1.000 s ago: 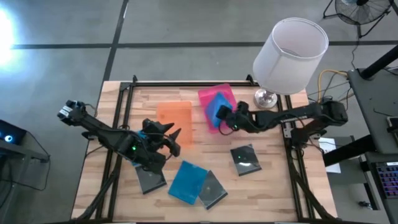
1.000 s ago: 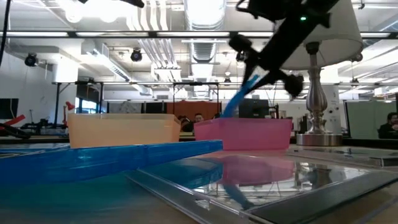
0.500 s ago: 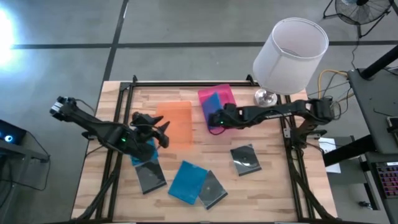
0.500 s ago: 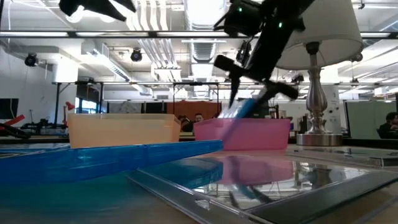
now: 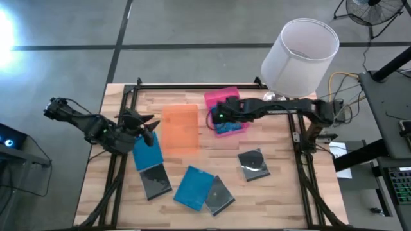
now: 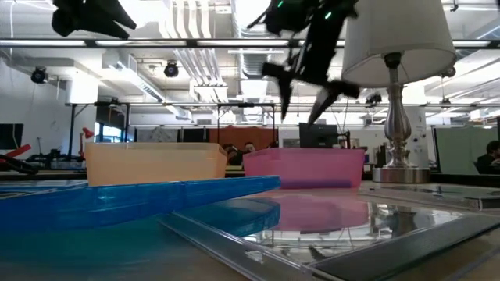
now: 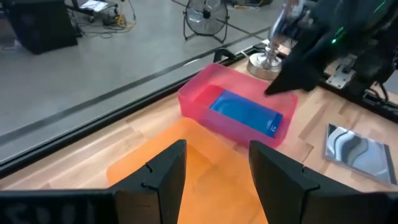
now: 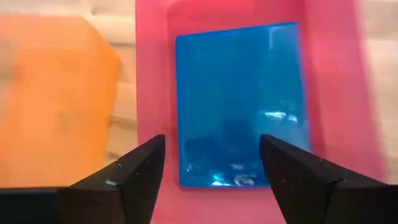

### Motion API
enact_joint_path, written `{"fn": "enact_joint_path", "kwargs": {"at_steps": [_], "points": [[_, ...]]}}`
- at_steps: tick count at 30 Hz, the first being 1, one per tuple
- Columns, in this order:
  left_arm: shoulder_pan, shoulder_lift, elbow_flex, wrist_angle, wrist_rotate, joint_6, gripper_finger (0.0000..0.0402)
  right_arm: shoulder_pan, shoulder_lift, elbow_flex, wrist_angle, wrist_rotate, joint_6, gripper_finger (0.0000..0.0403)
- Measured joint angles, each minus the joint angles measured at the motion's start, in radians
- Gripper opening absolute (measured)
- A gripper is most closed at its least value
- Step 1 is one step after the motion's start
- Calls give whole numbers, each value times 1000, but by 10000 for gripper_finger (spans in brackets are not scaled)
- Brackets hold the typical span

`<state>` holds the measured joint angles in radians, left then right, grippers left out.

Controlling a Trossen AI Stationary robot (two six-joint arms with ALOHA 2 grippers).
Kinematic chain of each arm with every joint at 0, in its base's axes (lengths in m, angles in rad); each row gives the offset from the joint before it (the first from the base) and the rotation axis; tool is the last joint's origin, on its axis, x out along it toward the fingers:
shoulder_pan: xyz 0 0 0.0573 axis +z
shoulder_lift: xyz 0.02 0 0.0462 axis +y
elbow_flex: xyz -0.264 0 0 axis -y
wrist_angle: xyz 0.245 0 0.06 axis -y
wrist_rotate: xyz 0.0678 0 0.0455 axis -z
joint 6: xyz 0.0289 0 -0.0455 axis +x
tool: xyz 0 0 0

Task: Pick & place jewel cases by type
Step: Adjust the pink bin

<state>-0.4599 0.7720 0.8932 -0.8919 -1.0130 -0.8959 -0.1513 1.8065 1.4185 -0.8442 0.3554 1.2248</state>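
Note:
A blue jewel case (image 8: 239, 102) lies flat inside the pink tray (image 5: 215, 97). My right gripper (image 8: 214, 168) hangs open above it, touching nothing. Over the table's left part, beside the orange tray (image 5: 180, 128), my left gripper (image 7: 214, 180) stands open and high with nothing between its fingers. Another blue case (image 5: 148, 151) lies on the table just below it, with a dark case (image 5: 156, 181) nearer the front. A further blue case (image 5: 192, 187) and two dark cases (image 5: 219, 194) (image 5: 253, 163) lie flat on the wood toward the front.
A lamp with a white shade (image 5: 298, 48) and a metal foot (image 5: 273, 99) stands at the back right, close to my right arm. The orange tray holds nothing that shows. Black frame rails (image 5: 122, 102) run along the table's left and right sides.
My right gripper has opened and let go of the blue case, which was hanging tilted over the pink tray and now lies flat in it. The gripper has stayed over the pink tray. My left gripper has moved toward the table's left edge.

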Motion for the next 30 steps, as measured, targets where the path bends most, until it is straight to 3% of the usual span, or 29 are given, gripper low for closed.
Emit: {"fn": "enact_joint_path", "kwargs": {"at_steps": [5, 9, 14, 18, 21, 25, 30], "points": [[0, -37, -11, 1, 0, 5, 158, -7, 179, 86, -185, -58, 25, 228], [0, -42, -15, 1, 0, 5, 158, 5, 265, 170, -298, -202, -21, 219], [0, -42, -15, 1, 0, 17, 158, 73, 299, 244, -242, -358, -49, 210], [0, -42, -15, 1, -2, 26, 158, 114, 303, 295, -205, -410, 1, 207], [0, -40, -15, 0, -2, 41, 158, 136, 291, 327, -187, -390, 20, 208], [0, -37, -15, 0, -7, 56, 158, 147, 239, 365, -195, -275, -12, 207], [0, -37, -15, 1, -5, 46, 158, 181, 142, 360, -490, -150, -105, 207]]}}
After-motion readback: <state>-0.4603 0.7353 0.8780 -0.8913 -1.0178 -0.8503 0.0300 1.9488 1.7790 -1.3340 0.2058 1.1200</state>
